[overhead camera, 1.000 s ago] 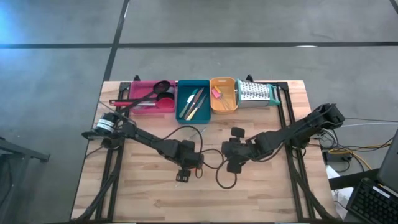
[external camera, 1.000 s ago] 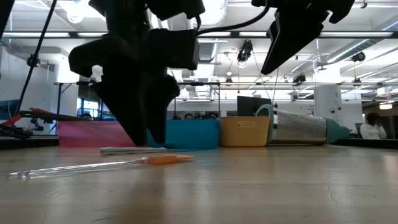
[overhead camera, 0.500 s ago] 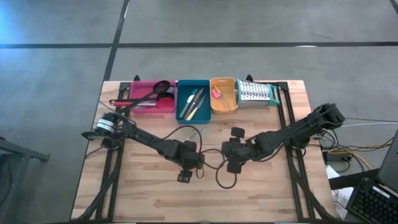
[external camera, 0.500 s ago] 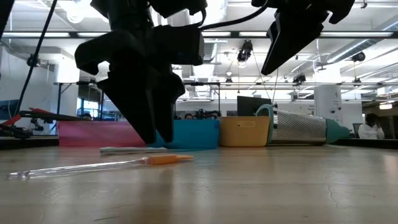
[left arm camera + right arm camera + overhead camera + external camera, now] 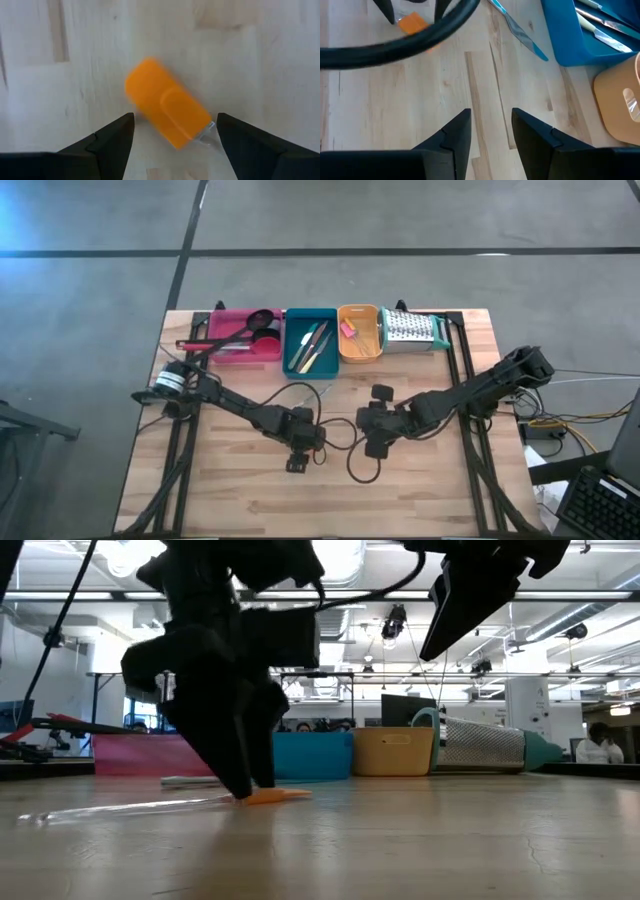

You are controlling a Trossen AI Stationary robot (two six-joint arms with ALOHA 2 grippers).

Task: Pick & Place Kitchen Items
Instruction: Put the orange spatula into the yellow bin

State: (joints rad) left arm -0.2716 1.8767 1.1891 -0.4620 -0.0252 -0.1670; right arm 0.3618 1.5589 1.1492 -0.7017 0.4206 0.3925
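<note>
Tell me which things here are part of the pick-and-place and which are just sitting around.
Job items: orange-headed spatula between the open left gripper fingers; blue-handled knife loose on the table; utensils in the teal tray; ladle and spoon in the pink tray.

Just there: grater; cable; right gripper, waiting open.

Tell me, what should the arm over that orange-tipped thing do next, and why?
Probably close its fingers. The left gripper is open, low over the table, with the orange head of the clear-handled spatula between its fingers, not yet gripped. The right gripper waits nearby.
</note>
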